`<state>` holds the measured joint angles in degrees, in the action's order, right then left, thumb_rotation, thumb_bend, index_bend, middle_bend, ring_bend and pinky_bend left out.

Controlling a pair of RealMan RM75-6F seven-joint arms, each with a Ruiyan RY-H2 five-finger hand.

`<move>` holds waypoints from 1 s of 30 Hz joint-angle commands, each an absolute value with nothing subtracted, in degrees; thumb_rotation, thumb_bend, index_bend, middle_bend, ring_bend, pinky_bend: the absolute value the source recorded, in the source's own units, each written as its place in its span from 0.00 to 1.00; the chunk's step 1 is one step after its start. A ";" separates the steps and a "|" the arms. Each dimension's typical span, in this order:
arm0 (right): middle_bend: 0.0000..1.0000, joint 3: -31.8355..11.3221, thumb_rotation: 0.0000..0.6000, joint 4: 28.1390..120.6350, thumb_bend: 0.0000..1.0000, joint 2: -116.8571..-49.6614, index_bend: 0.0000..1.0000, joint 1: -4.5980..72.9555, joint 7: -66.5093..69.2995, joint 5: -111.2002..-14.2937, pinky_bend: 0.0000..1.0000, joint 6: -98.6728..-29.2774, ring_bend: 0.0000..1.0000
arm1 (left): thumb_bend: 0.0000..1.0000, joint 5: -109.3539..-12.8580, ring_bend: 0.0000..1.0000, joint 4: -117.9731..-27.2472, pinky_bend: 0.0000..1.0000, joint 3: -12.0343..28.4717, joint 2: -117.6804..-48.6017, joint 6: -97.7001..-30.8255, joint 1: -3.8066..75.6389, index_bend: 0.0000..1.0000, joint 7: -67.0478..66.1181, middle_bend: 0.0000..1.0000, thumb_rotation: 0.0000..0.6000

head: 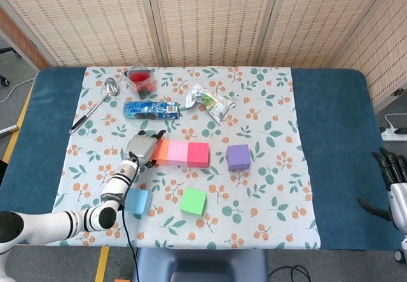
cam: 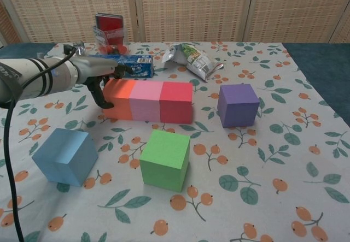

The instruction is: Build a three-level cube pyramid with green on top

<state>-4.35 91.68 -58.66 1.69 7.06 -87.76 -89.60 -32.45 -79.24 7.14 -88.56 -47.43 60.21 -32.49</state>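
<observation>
Left hand [cam: 94,74] presses curled fingers [cam: 100,97] on the orange cube [cam: 117,98], holding nothing, squaring the base row. Green cube [cam: 164,159] waits before the row. Right hand [head: 395,190] idle, fingers spread.

White black-banded arm, grey left hand [head: 140,147], black fingers [cam: 100,97].

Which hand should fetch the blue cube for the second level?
Left. The left hand rests at the orange cube, with the blue cube just in front of it. The right hand waits off the cloth, far from every cube.
</observation>
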 commanded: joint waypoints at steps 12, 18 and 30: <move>0.00 -4.37 1.00 91.35 0.00 -58.75 0.00 1.53 7.47 -87.88 0.00 -89.85 0.00 | 0.32 -32.53 0.27 -79.96 0.16 7.18 -88.17 -47.04 60.04 0.00 -31.91 0.08 1.00; 0.00 -4.33 1.00 91.29 0.00 -58.74 0.00 1.45 7.59 -87.95 0.00 -89.92 0.00 | 0.32 -32.39 0.23 -80.28 0.16 7.35 -88.24 -47.70 59.98 0.00 -31.87 0.03 1.00; 0.00 -4.31 1.00 91.07 0.00 -58.75 0.00 1.35 7.90 -87.97 0.00 -89.95 0.00 | 0.33 -30.68 0.24 -81.98 0.17 7.01 -87.61 -48.74 60.33 0.00 -33.45 0.02 1.00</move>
